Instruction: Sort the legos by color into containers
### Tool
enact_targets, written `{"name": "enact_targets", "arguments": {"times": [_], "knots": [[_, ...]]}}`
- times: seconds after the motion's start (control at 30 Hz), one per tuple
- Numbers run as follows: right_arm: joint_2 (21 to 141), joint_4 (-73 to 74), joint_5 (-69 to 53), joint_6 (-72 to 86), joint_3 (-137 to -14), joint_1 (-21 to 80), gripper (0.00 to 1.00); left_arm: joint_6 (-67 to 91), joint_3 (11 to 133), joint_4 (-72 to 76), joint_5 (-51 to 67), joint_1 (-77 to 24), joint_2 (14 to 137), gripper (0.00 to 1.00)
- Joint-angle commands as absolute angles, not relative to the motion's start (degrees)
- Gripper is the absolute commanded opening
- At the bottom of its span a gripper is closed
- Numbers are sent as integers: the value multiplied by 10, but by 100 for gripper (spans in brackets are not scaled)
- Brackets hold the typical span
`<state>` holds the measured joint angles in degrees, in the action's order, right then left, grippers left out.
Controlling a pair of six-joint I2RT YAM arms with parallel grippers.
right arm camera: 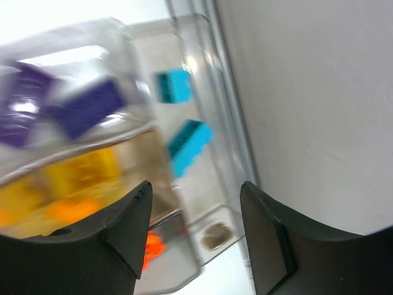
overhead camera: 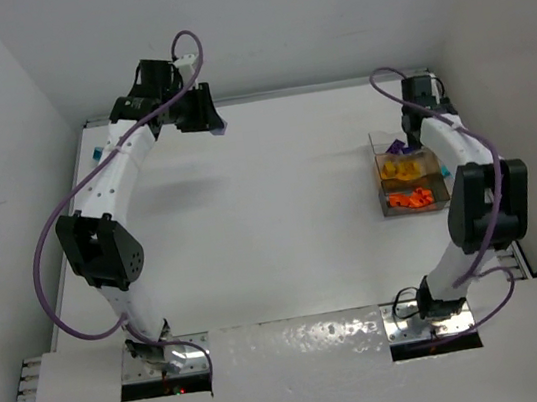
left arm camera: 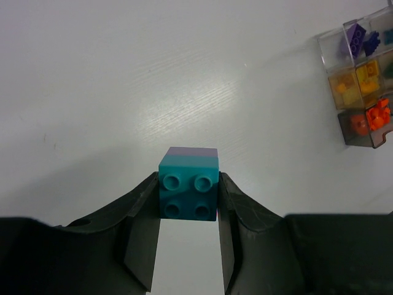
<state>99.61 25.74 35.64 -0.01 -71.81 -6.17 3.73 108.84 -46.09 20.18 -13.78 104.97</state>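
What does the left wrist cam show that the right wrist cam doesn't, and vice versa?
Only left wrist: the left fingers clamped on a teal brick with a purple piece behind it, above bare table, with the containers far off at upper right.

Only right wrist: the right fingers open and empty, close against the containers, and two teal bricks clearly inside a clear compartment.

Both: the containers, holding purple bricks, yellow bricks and orange bricks.

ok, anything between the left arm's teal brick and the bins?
Bare table between the teal brick and the containers. The right gripper hangs right over them, by the teal compartment, and may crowd the drop.
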Motion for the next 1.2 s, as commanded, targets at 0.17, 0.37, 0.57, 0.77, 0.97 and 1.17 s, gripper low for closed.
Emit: {"name": "enact_targets", "arguments": {"times": [0.17,0.37,0.57,0.77,0.97,1.17], "knots": [[804,-24,221,-62,-543,149,60,36,1099,-427,276,-135,1034,0],[763,-402,-87,-92,-426,285,70,31,1114,-434,340,-145,1035,0],[858,-459,-107,-110,-497,359,72,7,1120,-456,361,-156,1021,0],[907,-490,-135,-97,-551,384,72,3,1102,-460,372,-163,1004,0],[947,-490,-128,-91,-596,389,71,11,1096,-454,387,-168,996,0],[961,-488,-120,-94,-614,389,58,11,1089,-456,391,-170,990,0]]}}
